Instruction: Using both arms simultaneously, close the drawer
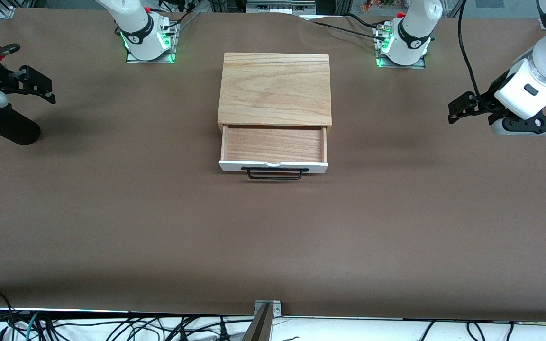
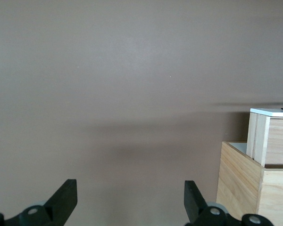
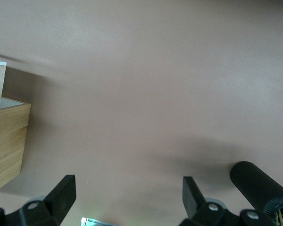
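- Drawer (image 1: 273, 149) is sitting pulled out of its oak-grain box (image 1: 275, 88) at mid-table, the tray open and empty, its white front panel (image 1: 273, 166) and black wire handle (image 1: 275, 173) forming the part nearest the front camera.
- Long axis of the front panel is running across the table, from one arm's end toward the other; closing travel would be square to it, away from the front camera and into the box.
- Brown table (image 1: 273, 246) is carrying nothing else that bears on the push.
- Left gripper (image 1: 458, 110) is hanging over the table toward the left arm's end, well apart from the drawer, jaws spread wide; its wrist view is catching the box corner and drawer side (image 2: 269, 141).
- Right gripper (image 1: 45, 90) is hanging over the right arm's end, likewise well apart, jaws spread; its wrist view is showing the box side and the open drawer's front corner.
- Neither gripper is touching anything, and the left one is looking nearer to the drawer.
- Judgement: each gripper needs to come inward and round to the panel's camera-facing side, one per end, so the push stays even.
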You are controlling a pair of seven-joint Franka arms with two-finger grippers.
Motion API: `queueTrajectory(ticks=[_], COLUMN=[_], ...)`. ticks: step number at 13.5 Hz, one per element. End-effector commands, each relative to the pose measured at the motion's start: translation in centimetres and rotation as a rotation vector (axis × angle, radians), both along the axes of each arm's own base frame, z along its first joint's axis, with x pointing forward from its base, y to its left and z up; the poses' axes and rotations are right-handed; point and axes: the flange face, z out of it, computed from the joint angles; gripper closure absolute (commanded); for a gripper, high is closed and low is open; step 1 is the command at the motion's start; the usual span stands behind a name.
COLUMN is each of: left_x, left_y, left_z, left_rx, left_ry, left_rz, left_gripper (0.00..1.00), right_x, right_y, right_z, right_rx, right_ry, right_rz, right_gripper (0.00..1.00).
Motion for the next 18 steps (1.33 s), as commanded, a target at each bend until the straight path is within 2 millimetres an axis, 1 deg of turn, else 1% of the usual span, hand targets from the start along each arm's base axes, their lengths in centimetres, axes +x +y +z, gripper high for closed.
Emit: queueTrajectory(ticks=[1, 3, 4, 5, 7, 9, 10, 11, 12, 13, 14, 16, 18], left_x=[0.0, 0.0, 0.5, 1.4, 1.8, 3.0, 3.9, 4.7, 5.2, 5.5, 5.9, 6.9, 7.9], left_y=[-0.1, -0.5, -0.9, -1.4, -2.2, -3.2, -3.7, -3.9, -5.1, -6.2, -6.9, -8.3, -8.6], left_z=[0.7, 0.7, 1.1, 1.3, 1.3, 0.0, -0.5, -0.6, -1.3, -2.4, -3.5, -6.2, -7.7], left_rx=[0.009, -0.004, -0.028, -0.051, -0.092, -0.183, -0.223, -0.241, -0.253, -0.275, -0.318, -0.44, -0.469], left_ry=[-0.001, -0.002, -0.01, -0.015, -0.013, 0.011, 0.019, 0.017, 0.028, 0.051, 0.078, 0.144, 0.135], left_rz=[-0.006, -0.011, -0.011, -0.014, -0.018, -0.013, -0.01, -0.008, -0.022, -0.032, -0.028, -0.005, 0.014], left_gripper=[0.0, 0.0, 0.0, 0.0, 0.0, 0.0, 0.0, 0.0, 0.0, 0.0, 0.0, 0.0, 0.0], right_x=[0.1, 0.1, 0.1, 0.1, 0.1, 0.1, 0.2, 0.7, 1.4, 2.4, 3.4, 5.7, 7.7], right_y=[0.2, 0.3, -0.1, -0.1, 0.1, 0.6, 1.0, 1.5, 2.3, 3.4, 4.9, 6.9, 9.1], right_z=[0.7, 0.6, 0.5, 0.5, 0.5, 0.6, 0.3, -0.8, -2.4, -3.6, -5.0, -8.1, -11.3], right_rx=[0.008, 0.006, 0.008, 0.01, 0.012, 0.019, 0.044, 0.07, 0.112, 0.155, 0.205, 0.321, 0.393], right_ry=[0.002, 0.005, 0.007, 0.006, 0.007, 0.006, 0.014, 0.043, 0.073, 0.093, 0.118, 0.17, 0.215], right_rz=[-0.02, -0.015, -0.01, -0.01, 0.0, 0.008, 0.011, 0.013, 0.015, 0.018, 0.027, 0.015, 0.02], right_gripper=[0.0, 0.0, 0.0, 0.0, 0.0, 0.0, 0.0, 0.0, 0.0, 0.0, 0.0, 0.0, 0.0])
